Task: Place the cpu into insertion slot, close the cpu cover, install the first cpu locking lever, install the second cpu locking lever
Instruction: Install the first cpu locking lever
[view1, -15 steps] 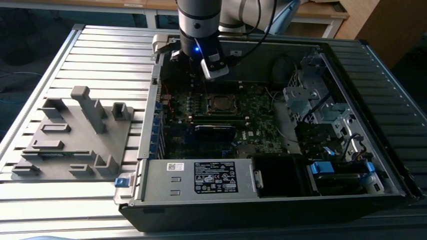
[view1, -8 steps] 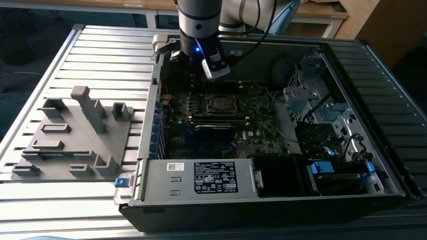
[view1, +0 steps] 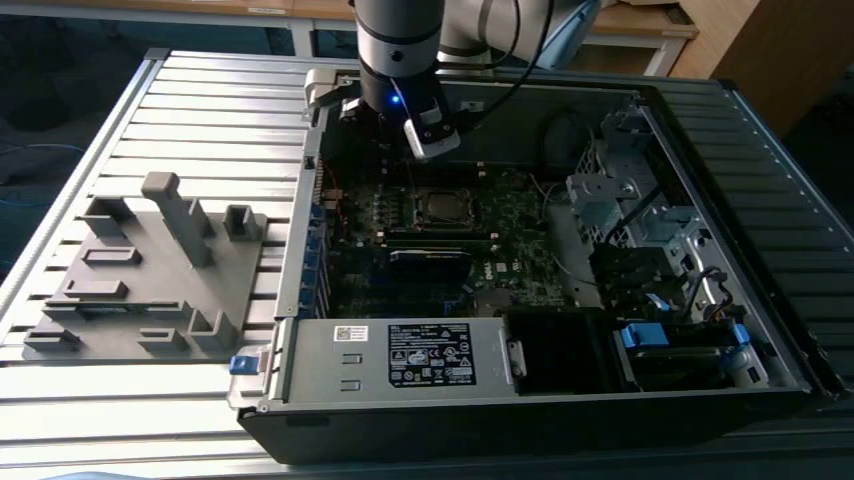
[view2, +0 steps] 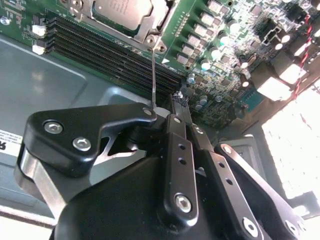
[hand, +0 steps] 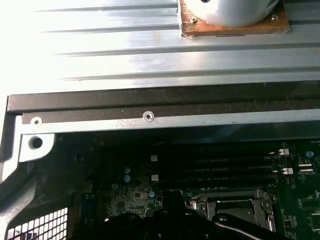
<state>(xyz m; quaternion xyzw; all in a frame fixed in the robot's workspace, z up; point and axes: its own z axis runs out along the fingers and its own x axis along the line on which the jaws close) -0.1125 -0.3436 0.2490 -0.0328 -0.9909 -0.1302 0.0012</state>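
Gripper (view2: 161, 116) pinched shut on thin wire cpu locking lever (view2: 153, 80), which stands up from socket edge in the second wrist view. Exterior view, left to right: grey fixture block (view1: 147, 270) on slatted table (view1: 134, 400), then open PC case (view1: 534, 420) w/ cpu (view1: 449, 206) seated in insertion slot (view1: 418, 208), cpu cover (view2: 161, 15) down over it; drive cage (view1: 641, 230) rightmost. Judgement: follow lever's hinge arc, don't force straight down; hold grip near tip, clear of memory slots (view2: 100, 47) & capacitors (view2: 206, 64).

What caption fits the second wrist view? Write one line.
Hand at tip of raised locking lever; cpu under the closed cpu cover.
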